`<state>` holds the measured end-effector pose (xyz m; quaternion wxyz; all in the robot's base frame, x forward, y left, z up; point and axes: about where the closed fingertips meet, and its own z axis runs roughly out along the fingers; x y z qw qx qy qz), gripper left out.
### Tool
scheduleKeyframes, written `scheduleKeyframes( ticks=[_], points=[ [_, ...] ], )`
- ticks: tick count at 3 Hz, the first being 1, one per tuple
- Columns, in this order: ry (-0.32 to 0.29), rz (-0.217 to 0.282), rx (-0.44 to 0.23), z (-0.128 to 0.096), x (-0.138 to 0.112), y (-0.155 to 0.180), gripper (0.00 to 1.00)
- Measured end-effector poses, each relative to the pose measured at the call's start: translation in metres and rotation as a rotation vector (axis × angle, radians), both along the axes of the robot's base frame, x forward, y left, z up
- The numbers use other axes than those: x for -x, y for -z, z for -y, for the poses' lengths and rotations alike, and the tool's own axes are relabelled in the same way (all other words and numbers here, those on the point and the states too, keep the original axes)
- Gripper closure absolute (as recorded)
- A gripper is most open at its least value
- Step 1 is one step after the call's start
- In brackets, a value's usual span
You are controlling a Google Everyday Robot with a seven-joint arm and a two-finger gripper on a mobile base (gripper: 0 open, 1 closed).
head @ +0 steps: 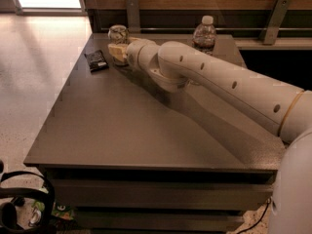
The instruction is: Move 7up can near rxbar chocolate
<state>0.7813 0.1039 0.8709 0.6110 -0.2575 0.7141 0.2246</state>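
**Can stands close to the bar: mind a knock**

Your gripper (117, 52) sits low over the table (122, 130), just beside the rxbar chocolate (96, 60) on the side facing the water bottle (204, 33). From this view you cannot tell how far it is open or whether it has hold of anything. The 7up can (118, 33) stands upright near the bar, a little farther back toward the wall, just past the gripper. Whether the two touch is unclear.

The main risk is a sideways nudge. The can looks light and narrow-based, so a brush from the wrist could tip it and send it rolling off the back edge beyond the bar. A sweep toward the bar could also shove that flat wrapper, and the table's side edge lies close to it. If the can is in fact held, letting go while it leans could drop it onto the bar.

The can reads as a pale, silvery cylinder with a bright top. Its markings are too faint to make out. The bar is flat and nearly black.
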Motion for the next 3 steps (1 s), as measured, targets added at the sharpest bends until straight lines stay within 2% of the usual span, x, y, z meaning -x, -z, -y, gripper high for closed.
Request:
scheduleKeyframes(
  ticks=[2,3],
  points=[
    [-0.005,0.000,-0.001,-0.0039,0.0007,0.0001,0.13],
    [-0.008,-0.001,-0.001,-0.0058,0.0011,0.0002,0.00]
  ],
)
